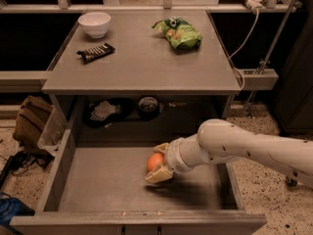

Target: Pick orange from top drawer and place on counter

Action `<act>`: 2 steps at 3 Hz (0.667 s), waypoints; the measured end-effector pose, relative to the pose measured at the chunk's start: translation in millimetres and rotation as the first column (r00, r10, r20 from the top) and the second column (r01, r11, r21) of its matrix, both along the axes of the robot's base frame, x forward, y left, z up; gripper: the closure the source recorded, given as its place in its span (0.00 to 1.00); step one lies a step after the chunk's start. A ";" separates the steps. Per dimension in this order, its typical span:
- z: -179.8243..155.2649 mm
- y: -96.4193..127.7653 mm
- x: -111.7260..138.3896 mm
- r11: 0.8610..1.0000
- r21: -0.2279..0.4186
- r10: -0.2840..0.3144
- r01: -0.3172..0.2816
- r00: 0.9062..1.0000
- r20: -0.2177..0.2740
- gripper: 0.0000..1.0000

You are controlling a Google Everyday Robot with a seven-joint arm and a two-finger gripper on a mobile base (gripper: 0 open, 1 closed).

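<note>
One orange [154, 161], in the top drawer [98, 185], right of centre (contact with the floor cannot be told). One gripper [157, 162], reaching in from the right, fingers closing on the orange's far and near sides. The counter [146, 58] bears a white bowl [95, 23], far left.

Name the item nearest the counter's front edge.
The dark candy bar; the white bowl and green bag lie farther back. The gripper, down in the top drawer, is closing on the orange.
</note>
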State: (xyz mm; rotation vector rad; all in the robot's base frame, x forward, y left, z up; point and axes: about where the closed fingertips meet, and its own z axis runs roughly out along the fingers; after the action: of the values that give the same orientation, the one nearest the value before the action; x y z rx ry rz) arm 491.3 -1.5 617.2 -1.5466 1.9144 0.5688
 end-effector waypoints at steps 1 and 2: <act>0.0 0.0 0.0 1.000 0.000 0.000 0.000 1.000 0.000 0.63; 27.8 -5.2 5.7 1.000 -0.016 0.000 0.000 1.000 0.008 0.86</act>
State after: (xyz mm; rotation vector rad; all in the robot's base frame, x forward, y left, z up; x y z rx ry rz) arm 497.0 -6.7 645.0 -1.5566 1.9172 0.5477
